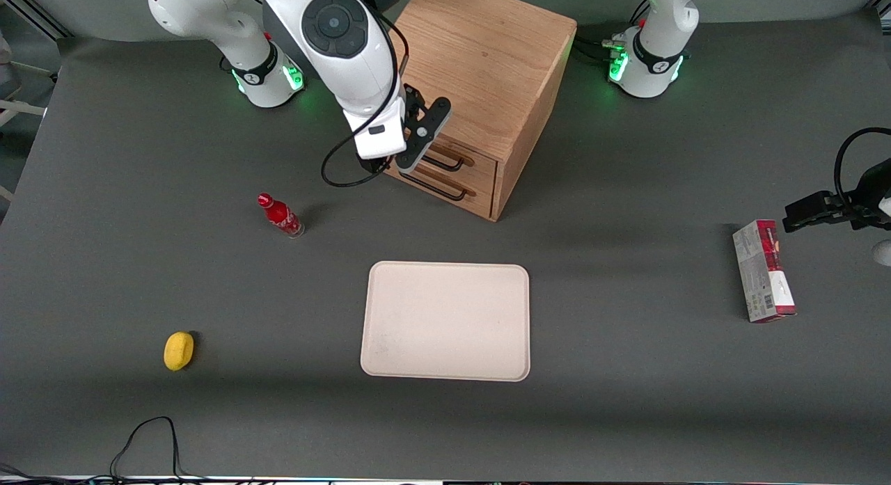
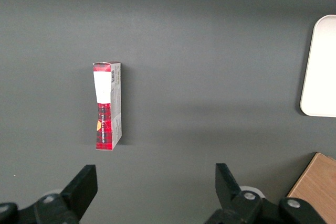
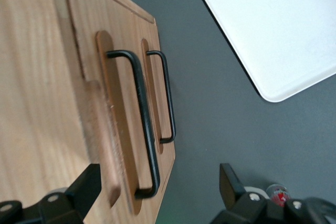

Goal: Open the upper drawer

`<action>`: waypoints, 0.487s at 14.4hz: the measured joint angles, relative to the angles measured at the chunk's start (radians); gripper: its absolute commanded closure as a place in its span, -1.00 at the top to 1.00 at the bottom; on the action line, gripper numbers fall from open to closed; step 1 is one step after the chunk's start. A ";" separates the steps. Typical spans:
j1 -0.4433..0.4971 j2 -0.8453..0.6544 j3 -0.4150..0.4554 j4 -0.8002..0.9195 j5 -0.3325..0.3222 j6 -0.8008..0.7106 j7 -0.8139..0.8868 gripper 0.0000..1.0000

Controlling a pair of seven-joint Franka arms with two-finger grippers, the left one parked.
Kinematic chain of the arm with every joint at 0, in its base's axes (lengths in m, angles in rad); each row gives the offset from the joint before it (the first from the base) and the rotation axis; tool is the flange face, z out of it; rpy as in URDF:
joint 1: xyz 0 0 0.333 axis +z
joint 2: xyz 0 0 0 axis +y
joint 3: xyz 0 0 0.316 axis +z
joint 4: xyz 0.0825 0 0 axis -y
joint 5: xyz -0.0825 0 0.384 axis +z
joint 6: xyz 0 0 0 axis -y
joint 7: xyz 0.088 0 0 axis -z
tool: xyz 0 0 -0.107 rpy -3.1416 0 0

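— How is the gripper [image 1: 409, 147] being held?

— It is being kept spread wide, grasping nothing, just in front of the upper drawer [image 3: 113, 129].

— And how is that drawer being shown?

— Shut flush in the oak cabinet [image 1: 487, 60], above the lower drawer [image 1: 459, 193]; 1 thin black handle [image 3: 142, 124] is being displayed on light wood.

- The gripper [image 1: 418, 133] hangs with its fingers spread in front of the cabinet [image 1: 487, 67], just at the upper drawer [image 1: 468, 163]; you see the black handle [image 3: 140, 119] standing clear of the drawer face, with a gap under the bar.
- In front of the drawers the dark table [image 1: 626, 415] lies bare as far as the beige tray [image 1: 445, 321], which sits nearer the front camera.
- The red bottle [image 1: 280, 216] stands upright toward the working arm's end, near the cabinet.
- The yellow object [image 1: 179, 351] lies well apart, near the front edge.
- The box [image 1: 763, 271] lies toward the parked arm's end.
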 measured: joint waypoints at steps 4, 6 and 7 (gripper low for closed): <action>0.003 0.001 0.000 -0.065 0.000 0.069 -0.001 1.00; 0.003 0.001 0.000 -0.088 0.000 0.096 -0.005 1.00; 0.003 0.001 0.000 -0.100 0.000 0.112 -0.007 1.00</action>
